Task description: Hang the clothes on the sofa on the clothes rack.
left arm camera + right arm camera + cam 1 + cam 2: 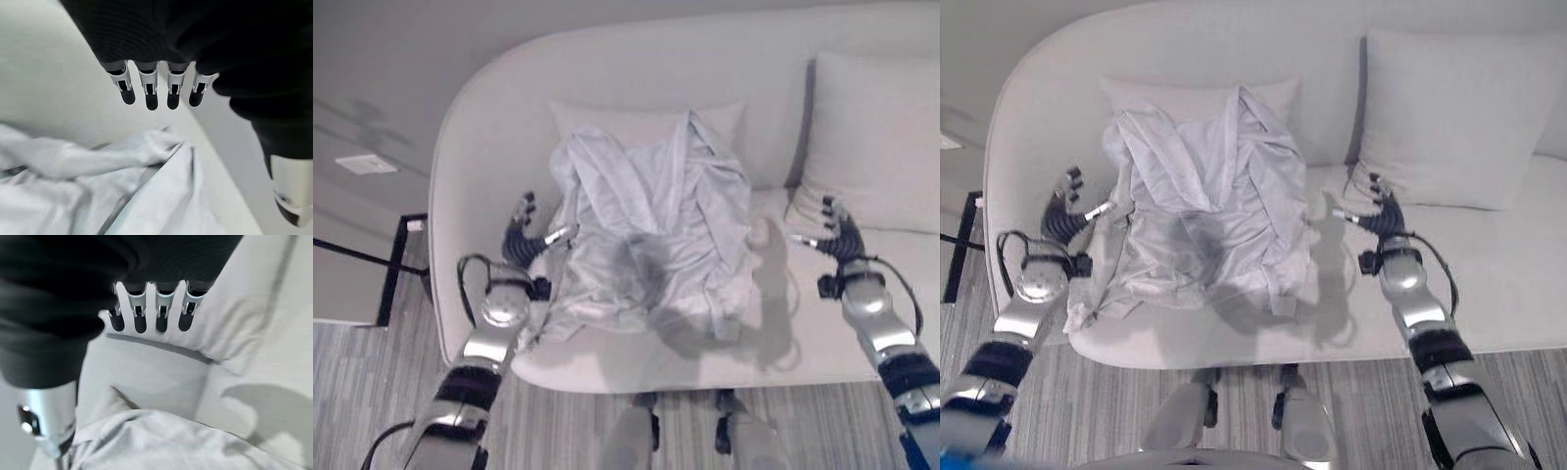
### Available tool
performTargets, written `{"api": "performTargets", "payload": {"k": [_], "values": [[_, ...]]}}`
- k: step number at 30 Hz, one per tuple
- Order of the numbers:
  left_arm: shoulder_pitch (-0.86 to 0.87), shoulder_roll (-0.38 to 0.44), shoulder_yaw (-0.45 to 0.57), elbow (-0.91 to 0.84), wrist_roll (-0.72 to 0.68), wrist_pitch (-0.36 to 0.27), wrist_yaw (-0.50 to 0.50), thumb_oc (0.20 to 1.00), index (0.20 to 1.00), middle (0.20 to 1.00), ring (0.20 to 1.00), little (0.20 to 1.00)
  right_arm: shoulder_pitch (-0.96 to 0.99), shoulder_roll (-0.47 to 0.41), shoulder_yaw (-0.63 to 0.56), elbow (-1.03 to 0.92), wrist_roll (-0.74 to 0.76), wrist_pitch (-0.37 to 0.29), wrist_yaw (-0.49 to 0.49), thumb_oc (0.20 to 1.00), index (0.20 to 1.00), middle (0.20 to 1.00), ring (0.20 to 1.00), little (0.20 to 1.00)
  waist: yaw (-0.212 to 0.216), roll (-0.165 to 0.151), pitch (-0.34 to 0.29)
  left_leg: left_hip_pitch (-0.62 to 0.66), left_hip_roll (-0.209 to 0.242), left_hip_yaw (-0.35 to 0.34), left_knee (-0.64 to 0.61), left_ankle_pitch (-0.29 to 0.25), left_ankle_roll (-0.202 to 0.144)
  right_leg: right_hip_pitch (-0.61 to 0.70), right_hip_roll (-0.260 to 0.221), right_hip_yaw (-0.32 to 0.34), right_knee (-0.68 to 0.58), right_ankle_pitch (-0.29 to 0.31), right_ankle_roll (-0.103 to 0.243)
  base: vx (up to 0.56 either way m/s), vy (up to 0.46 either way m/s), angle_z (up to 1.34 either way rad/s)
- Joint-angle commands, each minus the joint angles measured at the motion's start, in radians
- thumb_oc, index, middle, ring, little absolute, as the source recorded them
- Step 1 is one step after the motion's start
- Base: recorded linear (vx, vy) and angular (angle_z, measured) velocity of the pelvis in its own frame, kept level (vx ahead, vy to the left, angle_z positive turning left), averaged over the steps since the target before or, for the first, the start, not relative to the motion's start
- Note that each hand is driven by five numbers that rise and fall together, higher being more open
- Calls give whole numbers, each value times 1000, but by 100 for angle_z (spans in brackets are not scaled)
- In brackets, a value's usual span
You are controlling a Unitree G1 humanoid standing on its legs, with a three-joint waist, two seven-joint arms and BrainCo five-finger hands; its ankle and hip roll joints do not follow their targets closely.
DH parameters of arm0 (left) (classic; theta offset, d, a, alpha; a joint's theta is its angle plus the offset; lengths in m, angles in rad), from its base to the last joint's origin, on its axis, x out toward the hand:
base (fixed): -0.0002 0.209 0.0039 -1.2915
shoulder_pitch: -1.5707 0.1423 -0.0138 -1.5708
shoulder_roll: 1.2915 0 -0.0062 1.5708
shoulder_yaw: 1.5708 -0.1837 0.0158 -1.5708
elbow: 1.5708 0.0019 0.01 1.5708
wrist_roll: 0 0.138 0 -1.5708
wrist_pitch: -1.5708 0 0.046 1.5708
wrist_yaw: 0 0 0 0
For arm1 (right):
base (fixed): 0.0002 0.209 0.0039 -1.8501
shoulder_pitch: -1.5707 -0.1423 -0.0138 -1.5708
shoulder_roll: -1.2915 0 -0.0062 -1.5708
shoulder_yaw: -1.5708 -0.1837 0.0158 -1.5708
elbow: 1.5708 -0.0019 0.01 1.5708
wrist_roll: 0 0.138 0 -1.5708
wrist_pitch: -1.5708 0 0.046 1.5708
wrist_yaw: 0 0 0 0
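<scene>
Pale cream upholstery fills the scene: a curved, light-coloured sofa point(489, 117) with a square cushion point(876, 137) at its right end and a second cushion point(607, 119) behind the heap. On the seat lies the crumpled pale grey garment point(651, 230), bunched into loose folds and leaning against that rear cushion. The left hand point(522, 235) hovers just beside the cloth's left edge, fingers point(149, 88) straight and spread, gripping nothing. The right hand point(1379, 213) hangs near the right edge, likewise spread and empty.

To do the pick-up well, I judge both hands should close in from the sides and pinch firm folds near the top of the heap, ideally a collar or shoulder seam, so the garment lifts without trailing. Grabbing a single thin layer risks it slipping out.

Grey striped flooring point(362, 392) runs in front of the sofa, and a dark metal frame point(396, 264) stands at the left.
</scene>
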Motion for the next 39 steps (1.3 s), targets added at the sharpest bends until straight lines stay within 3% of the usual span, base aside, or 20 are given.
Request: {"api": "performTargets", "payload": {"k": [1, 7, 8, 21, 39], "values": [[-197, 150, -21, 89, 63, -16, 112, 1000, 1000, 1000, 1000, 1000, -198, -45, 95, 8, 3, -50, -75, 1000, 1000, 1000, 1000, 1000, 14, -86, 42, -6, -61, 12, 11, -55, 6, -31, -66, 36, 13, 6, 77, -108, -4, 1], [-494, 248, -201, 288, 37, 10, 143, 1000, 1000, 1000, 1000, 1000, -498, -64, 243, 173, 97, -41, -107, 1000, 1000, 1000, 1000, 1000, 11, -79, 69, -79, -62, 10, 11, -21, -6, -93, -66, 30, 13, 30, 82, -72, 2, 4], [-593, 283, -285, 343, 73, 28, 144, 1000, 1000, 1000, 1000, 1000, -578, -72, 287, 204, 123, -41, -107, 1000, 1000, 1000, 1000, 1000, 7, -77, 80, -102, -62, 11, 11, -12, -10, -116, -68, 26, 13, 40, 87, -45, 9, 3], [-951, 302, -601, 632, 74, 63, 73, 1000, 1000, 1000, 1000, 1000, -853, -61, 521, 265, 252, -58, -66, 1000, 1000, 1000, 1000, 1000, 6, -84, 113, -223, -72, 10, 11, 29, -24, -234, -75, 17, 13, 78, 109, -17, 20, 1], [-992, 162, -655, 672, 46, 73, 12, 1000, 1000, 1000, 1000, 1000, -852, 26, 604, 248, 312, -37, -6, 1000, 1000, 1000, 1000, 1000, 13, -112, 151, -228, -84, 2, 11, 29, -21, -243, -87, 16, 13, 94, 120, 2, 18, 3]]}}
